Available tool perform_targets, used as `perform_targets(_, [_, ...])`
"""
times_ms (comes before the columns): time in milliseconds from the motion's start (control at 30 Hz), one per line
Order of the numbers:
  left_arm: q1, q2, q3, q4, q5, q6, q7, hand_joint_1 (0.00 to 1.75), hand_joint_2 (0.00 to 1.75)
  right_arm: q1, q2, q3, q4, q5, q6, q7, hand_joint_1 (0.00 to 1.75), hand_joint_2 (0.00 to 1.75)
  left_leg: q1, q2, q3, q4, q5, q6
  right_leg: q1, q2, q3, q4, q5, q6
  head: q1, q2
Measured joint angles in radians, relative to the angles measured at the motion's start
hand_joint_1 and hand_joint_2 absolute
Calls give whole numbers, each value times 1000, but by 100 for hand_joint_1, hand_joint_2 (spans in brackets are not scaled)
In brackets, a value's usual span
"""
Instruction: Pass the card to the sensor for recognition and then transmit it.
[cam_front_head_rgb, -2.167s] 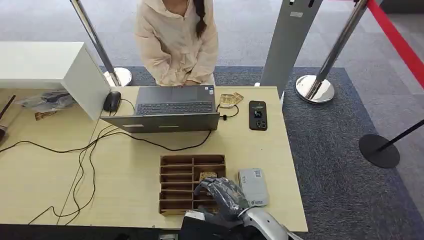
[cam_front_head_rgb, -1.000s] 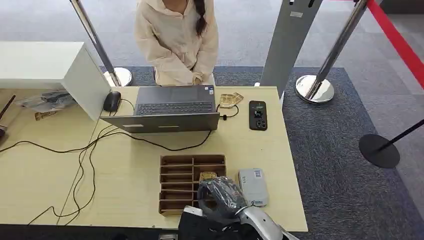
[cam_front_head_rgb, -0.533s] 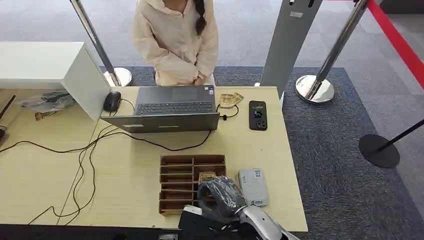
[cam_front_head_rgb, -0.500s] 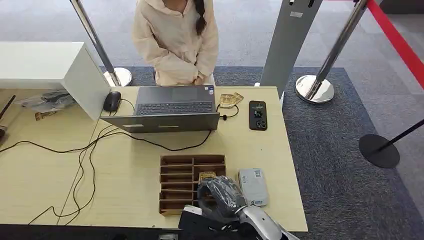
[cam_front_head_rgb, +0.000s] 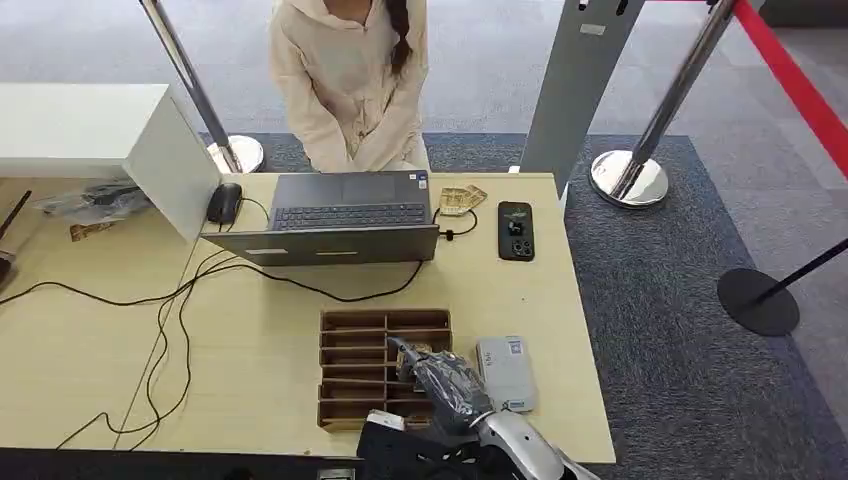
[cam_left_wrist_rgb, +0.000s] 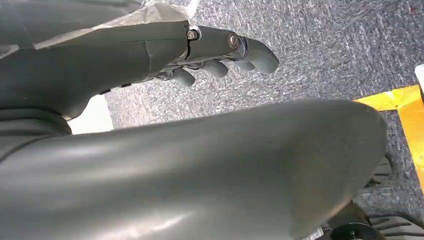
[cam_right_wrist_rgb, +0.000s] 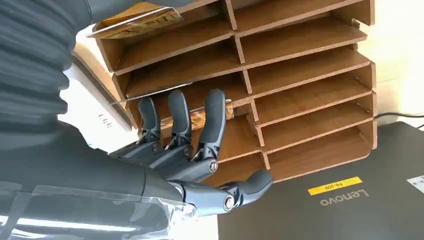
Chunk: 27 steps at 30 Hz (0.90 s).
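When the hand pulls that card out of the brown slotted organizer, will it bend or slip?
The thin gold-patterned card looks flat and light, probably stiff enough to hold shape. Its glossy face may slip under the right hand. The brown slotted organizer seems light, so it might shift when tugged.

The right hand (cam_front_head_rgb: 443, 375) covers most of the card (cam_front_head_rgb: 414, 351) and part of the tray (cam_front_head_rgb: 352, 368). The person (cam_front_head_rgb: 348, 80) is cut off at the top edge. Print on the sensor (cam_front_head_rgb: 506, 372) is too small to read.

Matt brown wooden organizer (cam_front_head_rgb: 385, 366)
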Motion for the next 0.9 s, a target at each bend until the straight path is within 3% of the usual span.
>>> perform_targets(367, [0, 0, 0, 0, 0, 0, 2, 0, 0, -1, 0, 0, 0, 24, -13, 5, 0, 175, 0, 0, 0, 0, 0, 0, 0, 0, 0, 0, 0, 0, 0, 0])
perform_targets(900, [0, 1, 0, 0, -2, 0, 8, 0, 0, -10, -5, -35, 7, 143, -118, 45, 0, 175, 0, 0, 0, 0, 0, 0, 0, 0, 0, 0, 0, 0, 0, 0])
